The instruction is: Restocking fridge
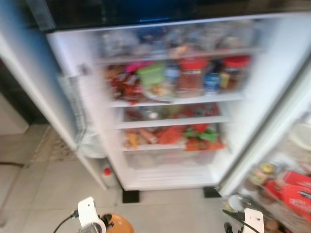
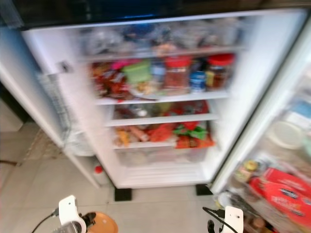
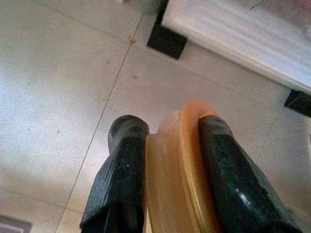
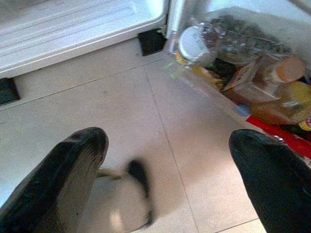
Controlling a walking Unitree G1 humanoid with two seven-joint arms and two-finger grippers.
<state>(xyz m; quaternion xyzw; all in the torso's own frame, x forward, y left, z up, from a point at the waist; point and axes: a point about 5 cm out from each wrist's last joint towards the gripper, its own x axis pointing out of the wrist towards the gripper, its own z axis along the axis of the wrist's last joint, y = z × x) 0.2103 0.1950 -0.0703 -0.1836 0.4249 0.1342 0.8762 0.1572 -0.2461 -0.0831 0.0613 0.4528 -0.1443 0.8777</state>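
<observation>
The open fridge (image 1: 170, 177) stands before me, its shelves packed with red-lidded jars (image 1: 192, 75), a green tub (image 1: 150, 73) and bright packets (image 1: 175, 136); the head views are blurred. Low at the bottom edge my left gripper (image 3: 167, 145) is shut on an orange-lidded container (image 3: 182, 170), held edge-on between the two black fingers (image 3: 124, 170); its orange lid (image 1: 119, 224) peeks up beside the left wrist. My right gripper (image 4: 167, 160) hangs open over the tiled floor, nothing between its fingers (image 4: 63, 174).
The fridge door (image 1: 286, 189) swings out at the right, its shelf crowded with red packs, jars and bottles. A plain panel stands at the left. Beige tiled floor (image 1: 43, 194) lies in front; black fridge feet (image 1: 130, 196) mark the base.
</observation>
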